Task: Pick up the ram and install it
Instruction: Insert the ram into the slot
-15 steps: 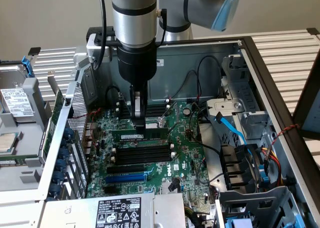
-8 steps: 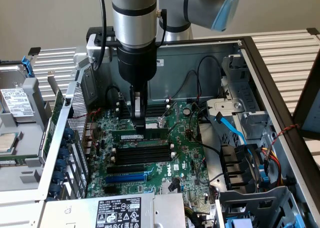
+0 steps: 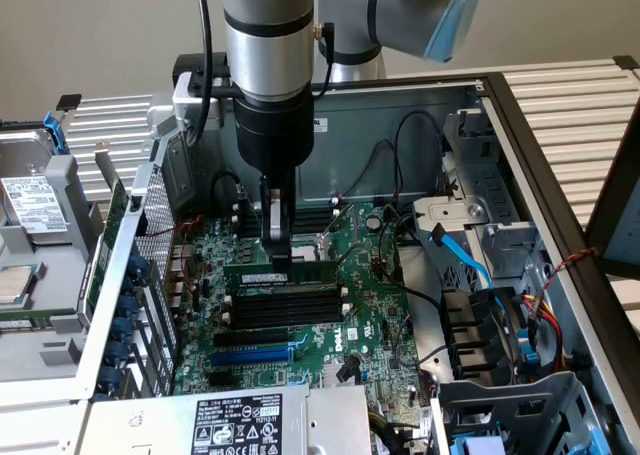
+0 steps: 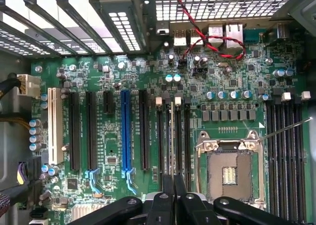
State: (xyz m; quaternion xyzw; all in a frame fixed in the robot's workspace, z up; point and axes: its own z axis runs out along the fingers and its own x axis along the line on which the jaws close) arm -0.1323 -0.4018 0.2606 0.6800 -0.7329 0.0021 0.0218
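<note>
The ram [image 3: 312, 272] is a thin green stick standing on edge along the row of black memory slots [image 3: 290, 310] on the motherboard, at the middle of the row. My gripper [image 3: 280, 263] comes straight down onto its top edge near the middle, fingers shut on it. In the wrist view the ram [image 4: 171, 131] appears edge-on as a thin line running out from between the fingers of my gripper [image 4: 173, 188], flanked by black slots [image 4: 186, 136]. I cannot tell whether it is fully seated.
A blue expansion slot [image 3: 250, 355] lies beside the memory slots. Black and blue cables [image 3: 465, 260] and a drive cage [image 3: 480, 215] crowd the exterior view's right. The power supply [image 3: 235, 425] sits at the front. The case wall [image 3: 400, 125] stands behind.
</note>
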